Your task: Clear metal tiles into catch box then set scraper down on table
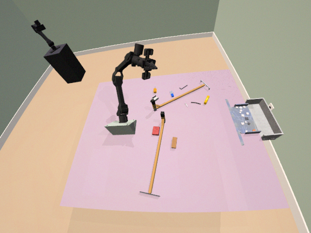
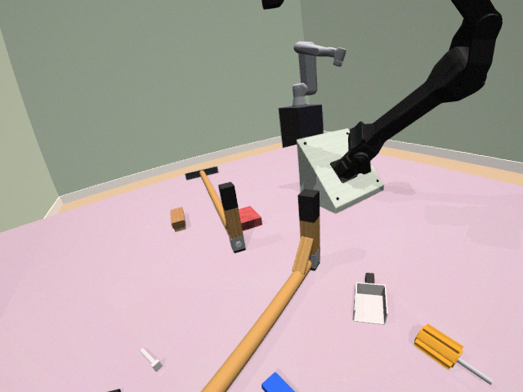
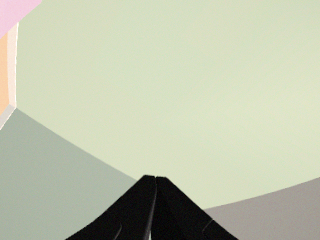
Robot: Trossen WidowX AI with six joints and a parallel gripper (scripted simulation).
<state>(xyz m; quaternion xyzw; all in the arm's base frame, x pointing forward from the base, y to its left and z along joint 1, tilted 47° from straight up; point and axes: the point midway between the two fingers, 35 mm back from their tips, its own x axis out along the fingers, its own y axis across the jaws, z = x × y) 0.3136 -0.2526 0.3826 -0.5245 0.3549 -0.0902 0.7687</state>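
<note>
Metal tiles (image 1: pixel 242 115), roughly a dozen by our count (mostly pale, plus two dark ones), are sitting on the bench plate (image 1: pixel 235 121) at the far side of the pink mat (image 1: pixel 200 160), with one orange piece (image 1: pixel 253 130) near the plate's edge. Right beside it we've got one grey catch box (image 1: pixel 258 117), and all we can see inside is its bare grey bottom. There are two long-handled tools: the scraper (image 1: pixel 156 158) (image 2: pixel 213 196) with the flat dark blade, lying on the mat, and a second tool (image 1: pixel 181 96) (image 2: pixel 261 329) with a pronged-looking head. Both have an upright grip. Our claw (image 1: pixel 156 67) (image 3: pixel 155 176) is up in the air, clenched with its tips together, holding neither one. One small white dustpan (image 1: pixel 154 98) (image 2: pixel 369 308) lies near the second tool's grip, its white floor showing. Other bits we count: one red block (image 1: pixel 156 130) (image 2: pixel 250 217), one brown block (image 1: pixel 174 142) (image 2: pixel 177 218), one orange screwdriver (image 1: pixel 154 90) (image 2: pixel 438 345), one blue item (image 1: pixel 172 94) (image 2: pixel 278 383), one yellow piece (image 1: pixel 206 99), one white bolt (image 1: pixel 186 104) (image 2: pixel 151 359) and two thin dark pieces (image 1: pixel 196 102).
</note>
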